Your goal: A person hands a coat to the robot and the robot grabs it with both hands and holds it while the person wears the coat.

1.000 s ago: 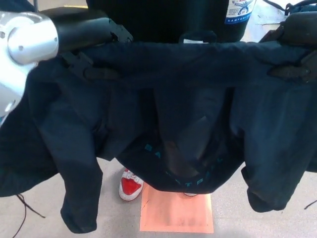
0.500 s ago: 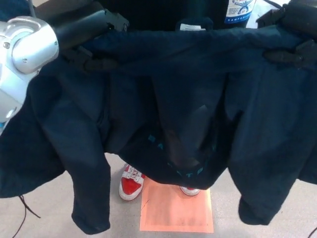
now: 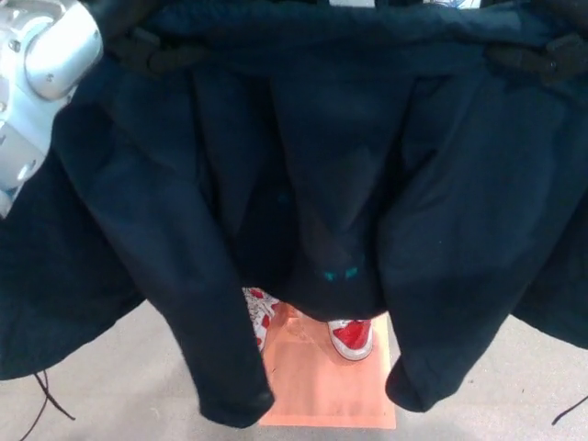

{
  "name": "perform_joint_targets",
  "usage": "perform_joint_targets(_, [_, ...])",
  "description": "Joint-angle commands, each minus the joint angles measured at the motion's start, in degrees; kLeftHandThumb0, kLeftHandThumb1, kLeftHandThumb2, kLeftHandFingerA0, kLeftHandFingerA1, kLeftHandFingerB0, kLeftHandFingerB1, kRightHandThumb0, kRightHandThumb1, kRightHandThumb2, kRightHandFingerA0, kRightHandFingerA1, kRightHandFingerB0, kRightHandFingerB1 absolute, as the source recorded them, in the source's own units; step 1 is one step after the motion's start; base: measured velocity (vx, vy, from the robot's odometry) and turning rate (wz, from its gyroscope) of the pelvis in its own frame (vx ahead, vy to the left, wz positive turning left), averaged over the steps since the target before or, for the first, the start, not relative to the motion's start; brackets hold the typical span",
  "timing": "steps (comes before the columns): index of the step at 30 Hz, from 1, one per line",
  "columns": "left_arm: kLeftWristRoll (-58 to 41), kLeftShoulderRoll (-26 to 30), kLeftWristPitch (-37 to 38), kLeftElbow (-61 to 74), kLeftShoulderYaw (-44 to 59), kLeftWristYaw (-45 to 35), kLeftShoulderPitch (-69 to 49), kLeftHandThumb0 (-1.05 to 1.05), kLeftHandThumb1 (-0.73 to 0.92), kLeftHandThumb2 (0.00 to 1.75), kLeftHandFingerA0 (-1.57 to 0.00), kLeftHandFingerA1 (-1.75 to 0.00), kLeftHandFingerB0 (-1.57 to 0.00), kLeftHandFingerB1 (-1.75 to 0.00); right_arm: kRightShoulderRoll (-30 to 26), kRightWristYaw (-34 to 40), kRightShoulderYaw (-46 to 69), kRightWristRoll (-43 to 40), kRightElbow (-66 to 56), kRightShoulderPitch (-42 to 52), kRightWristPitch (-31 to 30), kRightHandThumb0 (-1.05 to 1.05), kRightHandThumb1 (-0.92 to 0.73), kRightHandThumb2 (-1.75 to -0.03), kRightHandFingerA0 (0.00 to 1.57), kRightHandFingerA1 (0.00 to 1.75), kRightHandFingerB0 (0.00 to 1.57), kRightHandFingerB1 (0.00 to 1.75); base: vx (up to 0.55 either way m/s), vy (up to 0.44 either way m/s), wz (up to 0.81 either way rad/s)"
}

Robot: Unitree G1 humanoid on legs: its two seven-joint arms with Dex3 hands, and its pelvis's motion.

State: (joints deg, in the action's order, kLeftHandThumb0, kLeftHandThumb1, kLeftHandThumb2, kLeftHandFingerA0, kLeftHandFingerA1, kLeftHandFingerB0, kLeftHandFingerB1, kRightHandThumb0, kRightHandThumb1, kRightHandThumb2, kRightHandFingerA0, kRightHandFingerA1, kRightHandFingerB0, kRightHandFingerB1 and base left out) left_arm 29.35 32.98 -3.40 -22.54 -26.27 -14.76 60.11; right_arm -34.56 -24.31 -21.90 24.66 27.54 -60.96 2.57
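A dark navy coat hangs spread across most of the head view, its collar edge at the top and both sleeves drooping. My left hand is shut on the coat's upper left shoulder, with the silver forearm joint at the top left. My right hand is shut on the coat's upper right shoulder at the picture's edge. The person is hidden behind the coat; only their red and white shoes show below its hem.
An orange square mat lies on the grey floor under the person's shoes. A thin black cord trails at the lower left, and another at the lower right corner.
Both hands have lifted the coat upward, so its collar now reaches the top edge. The sleeves hang closer together. The person's shoes are still at the orange mat.
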Motion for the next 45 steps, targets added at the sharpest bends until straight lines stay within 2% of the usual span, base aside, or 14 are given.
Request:
perform_joint_targets(1, [16.4,2.6,10.9,-20.5,3.4,55.0,26.3,-0.38,0.82,0.64,-0.91,-1.75,-0.66,-1.66,-3.5,47.1,11.7,8.6,13.8,-25.6,6.0,-0.41,-0.86,-0.72,1.01,1.59,0.88,1.37,0.00,0.000,0.00])
perform_joint_targets(10, [16.6,3.2,11.0,-27.9,1.9,58.4,39.0,-0.41,0.87,0.67,-0.96,-1.75,-0.70,-1.67,-4.9,50.0,10.5,9.1,19.9,-39.6,8.9,-0.39,-0.86,-0.67,0.94,1.75,0.75,1.65,0.00,0.000,0.00])
perform_joint_targets(23, [16.8,3.2,10.6,-35.6,-1.7,61.1,51.0,-0.43,0.83,0.66,-0.98,-1.75,-0.72,-1.67,-4.6,52.1,7.9,10.2,27.6,-53.6,10.0,-0.39,-0.81,-0.65,0.94,1.75,0.69,1.61,0.00,0.000,0.00])
perform_joint_targets(25, [16.1,2.8,11.2,-36.5,-1.5,61.5,53.0,-0.41,0.84,0.64,-0.97,-1.75,-0.61,-1.75,-4.5,53.4,6.9,11.1,29.1,-56.4,10.4,-0.42,-0.80,-0.65,0.96,1.75,0.70,1.63,0.00,0.000,0.00])
perform_joint_targets(32, [16.0,4.0,13.4,-38.4,-2.8,60.4,57.9,-0.39,0.83,0.65,-1.02,-1.75,-0.69,-1.70,-4.0,53.8,5.6,12.0,31.7,-61.0,11.7,-0.40,-0.80,-0.64,0.95,1.75,0.65,1.65,0.00,0.000,0.00])
perform_joint_targets(35, [16.3,4.2,13.6,-39.6,-3.4,61.4,59.5,-0.41,0.81,0.65,-1.01,-1.75,-0.70,-1.67,-3.5,53.2,5.4,11.7,32.7,-62.5,11.6,-0.39,-0.79,-0.64,0.94,1.75,0.69,1.54,0.00,0.000,0.00])
perform_joint_targets(36, [16.5,4.4,13.8,-40.4,-3.8,61.8,60.7,-0.50,0.56,0.93,-1.28,-1.47,-0.85,-1.21,-3.2,52.7,5.2,11.7,33.3,-63.7,11.1,-0.40,-0.79,-0.64,0.94,1.75,0.71,1.51,0.00,0.000,0.00])
perform_joint_targets(37, [16.6,4.5,13.8,-40.8,-4.0,61.9,61.3,-0.50,0.56,0.93,-1.28,-1.47,-0.85,-1.21,-3.1,52.5,5.0,11.8,33.6,-64.4,10.8,-0.40,-0.79,-0.64,0.94,1.75,0.71,1.51,0.00,0.000,0.00])
perform_joint_targets(38, [16.6,4.6,13.8,-41.3,-4.2,61.7,62.3,-0.40,0.71,0.61,-0.99,-1.75,-0.78,-1.29,-3.0,52.5,4.6,12.1,34.1,-65.5,10.5,-0.39,-0.78,-0.64,0.95,1.75,0.72,1.51,0.00,0.000,0.00])
perform_joint_targets(39, [16.5,4.6,14.0,-41.6,-4.3,61.5,62.9,-0.40,0.71,0.61,-0.99,-1.75,-0.78,-1.29,-3.0,52.7,4.3,12.4,34.6,-66.1,10.5,-0.39,-0.78,-0.64,0.95,1.75,0.72,1.51,0.00,0.000,0.00])
perform_joint_targets(40, [16.2,4.8,14.2,-42.0,-4.4,59.3,64.4,-0.40,0.76,0.64,-1.00,-1.75,-0.69,-1.55,-2.8,53.0,3.6,13.2,35.4,-67.7,9.4,-0.40,-0.59,-1.01,1.22,1.35,0.87,1.09,0.00,0.000,0.00])
perform_joint_targets(41, [16.1,4.9,14.4,-42.2,-4.5,58.4,65.1,-0.40,0.76,0.64,-1.00,-1.75,-0.69,-1.55,-2.7,53.2,3.2,13.5,35.8,-68.4,9.0,-0.40,-0.59,-1.01,1.22,1.35,0.87,1.09,0.00,0.000,0.00])
perform_joint_targets(42, [16.5,5.1,15.1,-42.9,-5.1,58.9,66.3,-0.42,0.82,0.66,-0.99,-1.75,-0.66,-1.64,-2.3,53.1,3.6,13.0,36.4,-69.6,9.0,-0.44,-0.80,-0.65,0.93,1.75,0.69,1.54,0.00,0.000,0.00])
perform_joint_targets(45, [16.7,5.2,15.1,-44.3,-5.8,58.7,68.6,-0.44,0.86,0.67,-1.02,-1.75,-0.70,-1.64,-2.6,54.3,2.8,13.9,37.5,-71.7,9.7,-0.46,-0.82,-0.64,0.98,1.75,0.68,1.69,0.00,0.000,0.00])
